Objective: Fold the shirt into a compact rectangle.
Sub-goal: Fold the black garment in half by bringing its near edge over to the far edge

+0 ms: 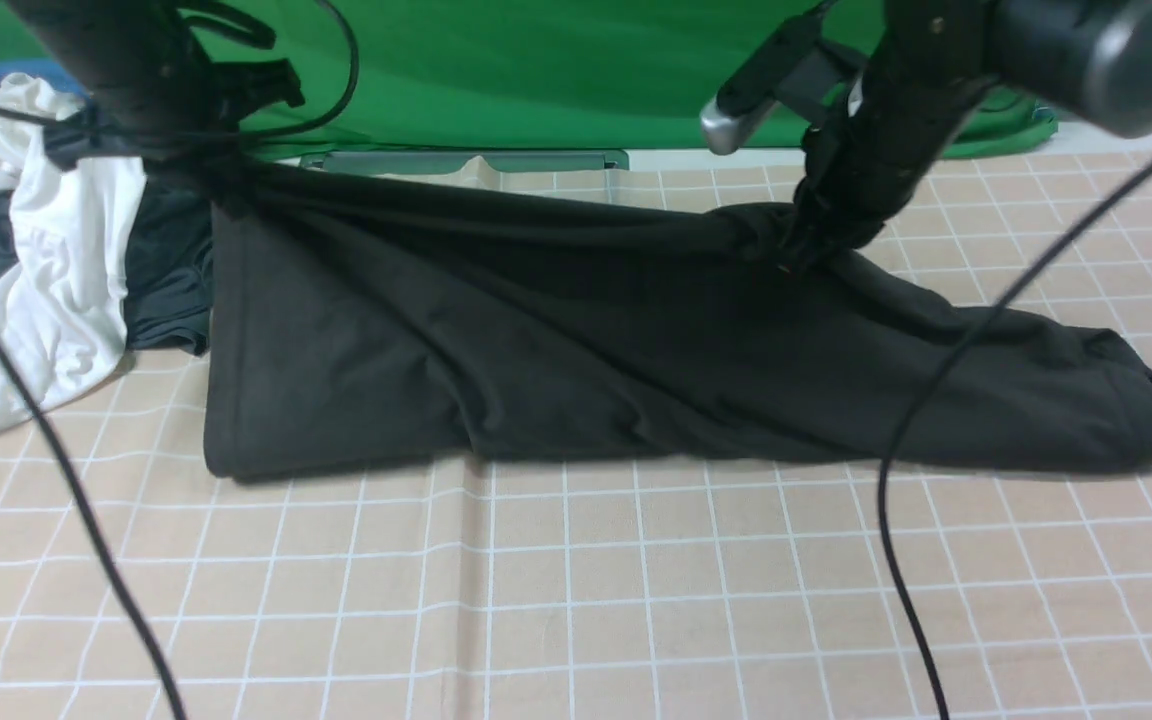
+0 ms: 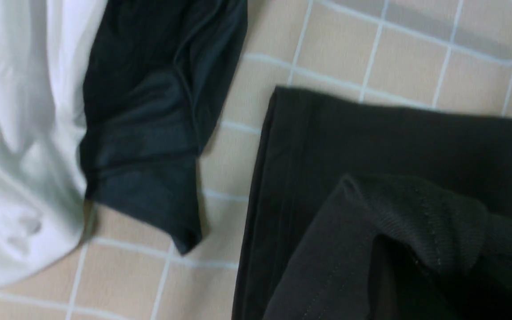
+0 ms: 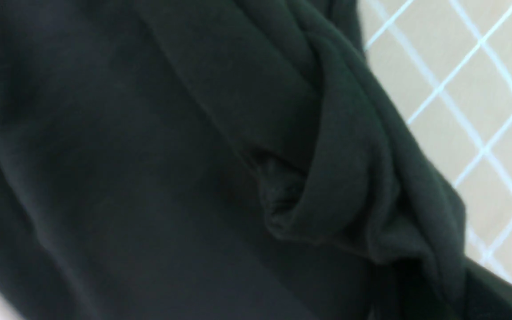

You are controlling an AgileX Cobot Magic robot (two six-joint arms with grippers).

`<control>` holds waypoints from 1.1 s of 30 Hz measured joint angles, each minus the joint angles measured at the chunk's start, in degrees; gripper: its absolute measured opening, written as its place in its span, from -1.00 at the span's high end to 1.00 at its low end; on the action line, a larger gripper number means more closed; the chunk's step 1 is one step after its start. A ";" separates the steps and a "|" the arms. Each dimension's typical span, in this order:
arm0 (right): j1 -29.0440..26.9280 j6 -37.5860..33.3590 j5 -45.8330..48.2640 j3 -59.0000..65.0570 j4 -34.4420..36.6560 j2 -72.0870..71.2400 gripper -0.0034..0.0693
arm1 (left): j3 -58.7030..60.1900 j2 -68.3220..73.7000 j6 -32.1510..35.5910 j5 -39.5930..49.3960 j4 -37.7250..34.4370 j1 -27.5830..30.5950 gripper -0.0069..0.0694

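Note:
The black shirt (image 1: 576, 340) stretches across the checked table, lifted along its far edge and draping down to a front fold. My left gripper (image 1: 204, 165) holds the far left corner of the shirt, shut on the cloth. My right gripper (image 1: 804, 250) pinches the far edge toward the right, also shut on the cloth. In the left wrist view a ribbed hem of the shirt (image 2: 416, 213) bunches close to the camera and hides the jaws. In the right wrist view folds of the shirt (image 3: 340, 178) fill the frame and cover the jaws too.
A white garment (image 1: 46, 260) and a dark grey garment (image 1: 168, 280) lie piled at the left, just beside the shirt. Green cloth (image 1: 536, 70) hangs at the back. Black cables (image 1: 946, 390) trail over the table in front of both arms.

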 joint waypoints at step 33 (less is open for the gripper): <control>-1.17 12.74 3.30 -10.39 -1.42 2.60 0.81 | -8.87 7.78 18.02 5.28 -11.94 -9.35 0.77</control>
